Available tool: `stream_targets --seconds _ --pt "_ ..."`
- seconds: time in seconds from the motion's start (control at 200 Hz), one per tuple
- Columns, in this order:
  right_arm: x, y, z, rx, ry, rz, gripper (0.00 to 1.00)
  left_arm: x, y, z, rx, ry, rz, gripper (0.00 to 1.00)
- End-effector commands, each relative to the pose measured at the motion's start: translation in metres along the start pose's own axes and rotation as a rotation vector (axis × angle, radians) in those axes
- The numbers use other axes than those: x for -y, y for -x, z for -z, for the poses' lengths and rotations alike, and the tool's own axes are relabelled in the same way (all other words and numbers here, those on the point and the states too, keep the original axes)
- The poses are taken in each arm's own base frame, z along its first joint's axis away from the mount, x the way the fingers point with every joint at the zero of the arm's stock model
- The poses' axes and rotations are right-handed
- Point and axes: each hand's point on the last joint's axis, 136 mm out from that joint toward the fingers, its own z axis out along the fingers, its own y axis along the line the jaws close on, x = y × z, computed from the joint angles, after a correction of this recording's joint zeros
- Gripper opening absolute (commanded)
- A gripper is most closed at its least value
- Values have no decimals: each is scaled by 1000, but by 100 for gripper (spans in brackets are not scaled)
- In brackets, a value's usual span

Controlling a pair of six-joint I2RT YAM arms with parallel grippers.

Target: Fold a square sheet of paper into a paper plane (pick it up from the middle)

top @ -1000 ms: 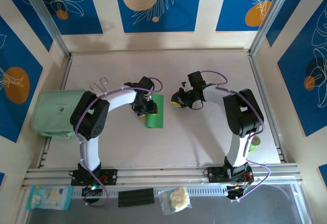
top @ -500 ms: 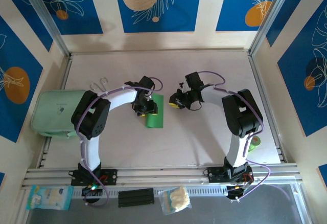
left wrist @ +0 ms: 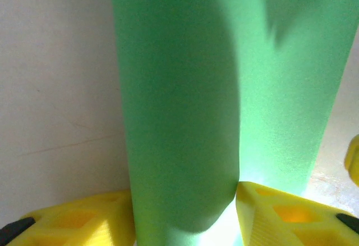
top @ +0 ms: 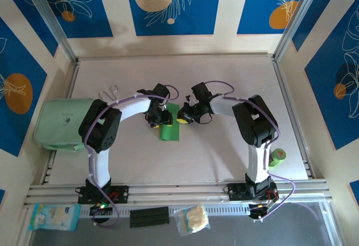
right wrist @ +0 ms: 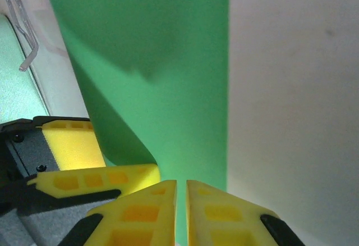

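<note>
The square sheet of paper is bright green and lies mid-table, its left part curled up into a rounded fold. In the left wrist view that curl stands between the yellow fingers of my left gripper and touches both. My left gripper is half open on the sheet's left side. My right gripper sits at the sheet's right edge. In the right wrist view my right gripper is shut to a hairline gap, tips down over the flat green paper, beside the left gripper's fingers.
A pale mint-green pouch lies at the left edge of the table, with wire clips just behind it. A small green roll stands near the right arm's base. Packets and a black bar lie on the front ledge.
The right arm has swung left from the table's middle to the paper's right edge, and its jaws have closed further. The left gripper and the paper have stayed put.
</note>
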Motion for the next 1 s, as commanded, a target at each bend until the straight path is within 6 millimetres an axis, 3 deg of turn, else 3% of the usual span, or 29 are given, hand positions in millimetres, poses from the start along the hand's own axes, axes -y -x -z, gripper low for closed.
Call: stream_targets --seconds 0.0,0.995 --pt "-6 -2 -6 -29 17 7 12 -27 -38 -54 -160 77 25 53" --pt "5 -3 -18 -65 -3 -7 11 -32 -45 -62 -186 91 49 53"
